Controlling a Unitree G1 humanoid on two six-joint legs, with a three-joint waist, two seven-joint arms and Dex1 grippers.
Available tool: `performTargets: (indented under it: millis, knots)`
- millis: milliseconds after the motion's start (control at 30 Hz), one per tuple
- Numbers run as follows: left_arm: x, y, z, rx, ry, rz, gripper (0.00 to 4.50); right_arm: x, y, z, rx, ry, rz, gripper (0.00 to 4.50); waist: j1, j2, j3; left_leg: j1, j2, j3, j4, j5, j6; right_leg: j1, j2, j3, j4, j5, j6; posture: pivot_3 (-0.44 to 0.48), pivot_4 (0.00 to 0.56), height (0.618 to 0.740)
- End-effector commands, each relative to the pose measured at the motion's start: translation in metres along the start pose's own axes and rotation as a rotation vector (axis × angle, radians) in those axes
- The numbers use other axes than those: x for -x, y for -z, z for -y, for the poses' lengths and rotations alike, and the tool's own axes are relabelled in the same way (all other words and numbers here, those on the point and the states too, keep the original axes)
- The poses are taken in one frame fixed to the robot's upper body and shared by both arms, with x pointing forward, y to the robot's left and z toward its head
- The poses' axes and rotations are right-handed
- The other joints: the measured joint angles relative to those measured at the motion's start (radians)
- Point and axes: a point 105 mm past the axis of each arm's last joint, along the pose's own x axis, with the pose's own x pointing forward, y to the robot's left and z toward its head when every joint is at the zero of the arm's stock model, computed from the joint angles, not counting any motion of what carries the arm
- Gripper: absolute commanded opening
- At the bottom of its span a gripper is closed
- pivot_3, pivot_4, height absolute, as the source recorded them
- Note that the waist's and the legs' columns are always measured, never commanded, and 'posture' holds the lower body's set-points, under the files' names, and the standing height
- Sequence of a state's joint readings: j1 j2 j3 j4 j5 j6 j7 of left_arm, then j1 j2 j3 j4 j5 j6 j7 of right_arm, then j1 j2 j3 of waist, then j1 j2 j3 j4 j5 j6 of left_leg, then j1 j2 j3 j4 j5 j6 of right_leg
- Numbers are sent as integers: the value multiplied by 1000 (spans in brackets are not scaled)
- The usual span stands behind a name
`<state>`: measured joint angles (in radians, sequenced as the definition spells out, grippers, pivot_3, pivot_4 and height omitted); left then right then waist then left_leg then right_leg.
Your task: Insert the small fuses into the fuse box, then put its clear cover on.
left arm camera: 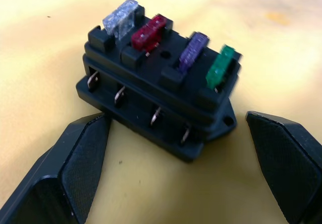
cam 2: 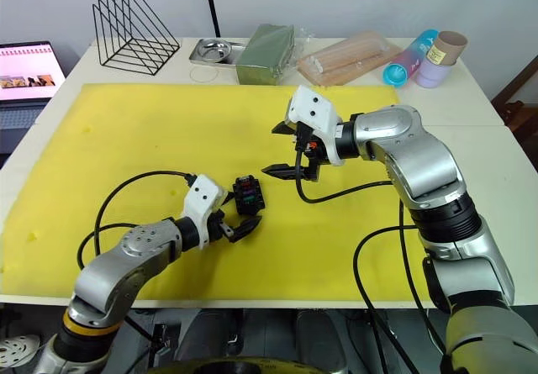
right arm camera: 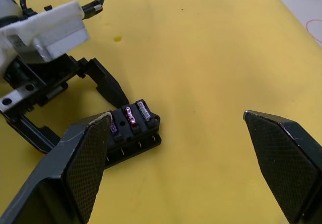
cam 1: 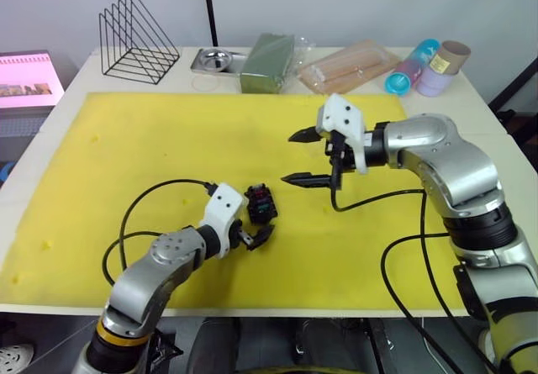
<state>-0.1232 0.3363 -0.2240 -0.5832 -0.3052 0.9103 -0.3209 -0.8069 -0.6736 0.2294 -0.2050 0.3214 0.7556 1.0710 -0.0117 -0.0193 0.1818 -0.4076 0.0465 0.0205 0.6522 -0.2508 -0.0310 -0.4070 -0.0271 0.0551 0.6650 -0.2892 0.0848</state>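
Fuse box (left arm camera: 160, 93) between spread left gripper (left arm camera: 186, 171) fingers.

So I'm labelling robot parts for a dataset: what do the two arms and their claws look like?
Both arms are silver-grey metal with rounded joint housings and black bands. Each wrist carries a white boxy block. The left claw and right claw each have two black pointed fingers; their inner pads have a fine cross-hatched texture. Loose black cables loop from each wrist back along the arm.
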Motion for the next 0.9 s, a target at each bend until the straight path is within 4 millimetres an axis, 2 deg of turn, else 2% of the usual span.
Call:
performTargets:
  millis: [33,200,300,400,500,667,900]
  knots:
    - [-8,7,9,8,-34,-28,4500,1,-15,-2,52,-11,30,4476,1,0,0,0,0,0,0,0,0,0,0,0,0,0,0,0,150,740]
    - [-17,5,10,14,-104,-17,4500,0,-11,7,6,39,17,4476,3,0,0,0,-1,-1,1,0,0,1,0,0,0,0,0,0,150,740]
    - [-17,3,7,12,-127,-10,4500,-2,-6,34,-88,175,-1,4476,0,0,0,0,-1,0,1,0,0,1,0,0,0,0,0,0,150,740]
    - [-16,2,5,13,-132,-4,4500,-3,11,70,-236,362,-77,4476,0,0,0,0,-1,0,2,0,0,1,0,0,0,0,-1,0,150,740]
    - [-14,3,6,12,-129,-1,4500,-6,27,90,-336,466,-138,4476,1,0,0,0,-1,0,1,0,0,1,-1,0,0,0,-1,0,150,740]
    - [-11,-1,5,5,-135,18,4500,-9,43,105,-430,551,-183,4476,-2,0,0,0,-1,0,0,0,0,0,-1,1,0,0,0,0,150,740]
    - [-5,-4,4,1,-154,45,4500,-13,60,107,-494,588,-212,4476,-6,0,0,0,-1,1,-1,0,0,0,-1,1,0,0,0,0,150,740]
